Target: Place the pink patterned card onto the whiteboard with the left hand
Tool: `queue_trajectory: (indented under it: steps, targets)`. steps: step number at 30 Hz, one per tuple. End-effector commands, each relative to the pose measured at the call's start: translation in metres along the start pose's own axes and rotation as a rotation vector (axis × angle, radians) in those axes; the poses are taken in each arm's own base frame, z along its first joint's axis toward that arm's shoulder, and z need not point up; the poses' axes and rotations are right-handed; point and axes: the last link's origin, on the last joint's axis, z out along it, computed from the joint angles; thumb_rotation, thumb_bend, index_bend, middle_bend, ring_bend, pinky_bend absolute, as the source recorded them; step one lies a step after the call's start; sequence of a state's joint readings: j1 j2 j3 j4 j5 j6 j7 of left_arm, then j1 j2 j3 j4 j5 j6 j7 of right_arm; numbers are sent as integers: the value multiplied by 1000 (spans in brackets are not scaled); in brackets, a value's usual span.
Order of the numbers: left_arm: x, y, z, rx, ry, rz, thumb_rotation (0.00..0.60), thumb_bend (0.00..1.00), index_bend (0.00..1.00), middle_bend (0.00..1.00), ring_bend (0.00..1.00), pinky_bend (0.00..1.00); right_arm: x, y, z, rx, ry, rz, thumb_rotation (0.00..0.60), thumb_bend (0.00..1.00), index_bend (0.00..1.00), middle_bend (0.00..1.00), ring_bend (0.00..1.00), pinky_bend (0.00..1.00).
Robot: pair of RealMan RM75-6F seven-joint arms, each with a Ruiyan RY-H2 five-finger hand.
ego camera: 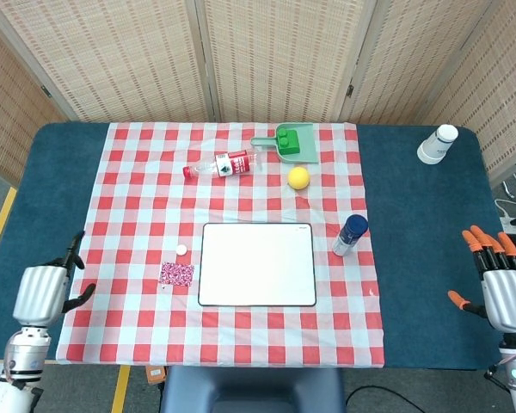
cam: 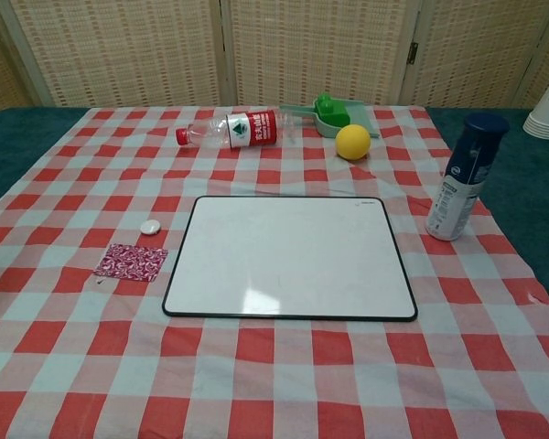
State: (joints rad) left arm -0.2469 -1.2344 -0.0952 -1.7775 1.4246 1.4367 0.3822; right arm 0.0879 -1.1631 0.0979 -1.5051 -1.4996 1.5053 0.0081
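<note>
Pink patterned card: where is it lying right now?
The pink patterned card lies flat on the checked cloth just left of the whiteboard, with a small white disc just behind it.

head view steeply down over whole table, chest view low, close, forward, both sharing whiteboard (ego camera: 256, 263)

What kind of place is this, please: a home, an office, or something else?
Probably a robot test or data-collection room, not a home. A table with a checked cloth carries unrelated props, such as a whiteboard and a yellow ball. Woven screens close it off, and yellow tape marks the floor.
</note>
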Motion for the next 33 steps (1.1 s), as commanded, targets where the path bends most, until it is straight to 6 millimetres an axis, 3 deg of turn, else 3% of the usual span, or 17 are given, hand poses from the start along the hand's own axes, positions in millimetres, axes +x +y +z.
queue_trajectory:
  steps: [1, 4, 11, 18, 26, 33]
  targets:
    - [-25, 61, 4, -209, -105, 127, 600, 246, 167, 824, 914, 912, -3, -1, 2, 2, -17, -4, 600, 0, 0, 25, 0, 0]
    - [-49, 84, 14, -292, -190, 212, 600, 250, 227, 992, 1000, 998, -4, 0, 2, 2, -32, -5, 600, 0, 0, 25, 0, 0]
    - [-82, 99, 48, -259, -252, 296, 600, 249, 324, 1000, 1000, 1000, 1, 1, 0, 4, -26, 8, 600, 0, 0, 25, 0, 0]
    - [-103, 88, 69, -182, -353, 308, 600, 250, 323, 1000, 1000, 1000, -4, 0, 4, 6, -56, 7, 600, 0, 0, 25, 0, 0]
    - [-100, 76, 84, -115, -380, 286, 600, 248, 300, 1000, 1000, 1000, -9, -1, 7, 5, -76, -8, 600, 0, 0, 26, 0, 0]
    - [-89, 81, 85, -122, -364, 272, 600, 249, 301, 1000, 1000, 1000, -10, -2, 7, 1, -79, -15, 600, 0, 0, 26, 0, 0]
